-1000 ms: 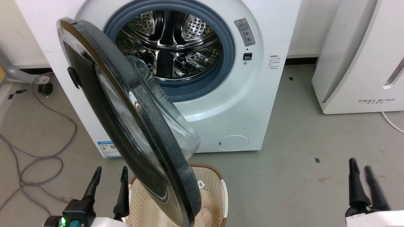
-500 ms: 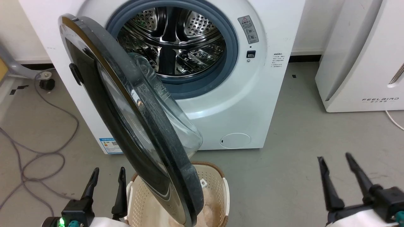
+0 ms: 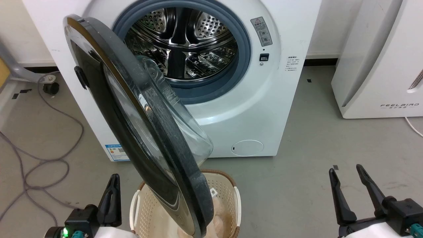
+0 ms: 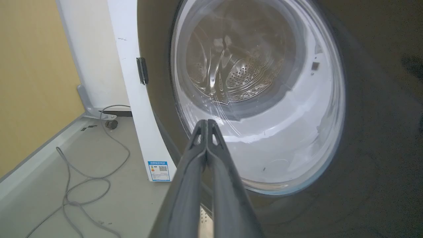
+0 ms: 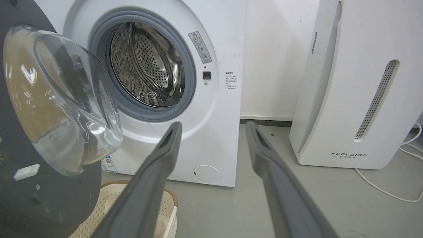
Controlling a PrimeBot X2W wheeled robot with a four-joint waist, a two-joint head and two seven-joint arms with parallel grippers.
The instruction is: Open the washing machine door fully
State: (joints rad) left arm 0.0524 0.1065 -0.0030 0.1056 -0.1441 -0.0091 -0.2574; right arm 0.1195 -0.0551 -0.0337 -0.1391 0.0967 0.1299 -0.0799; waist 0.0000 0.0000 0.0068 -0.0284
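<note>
The washing machine door (image 3: 164, 134) stands partly open just beside the left gripper (image 3: 114, 181), whose fingers are pressed together on nothing. The right gripper (image 3: 345, 170), spread wide and empty, is well apart.

Ahead of you the washing machine (image 3: 271, 99), the washing machine door (image 3: 109, 109) standing out from its left side towards you, a basket (image 3: 237, 201) under the door's near edge, an appliance (image 3: 380, 66) right of the machine, a cable (image 3: 67, 170) lying left.
</note>
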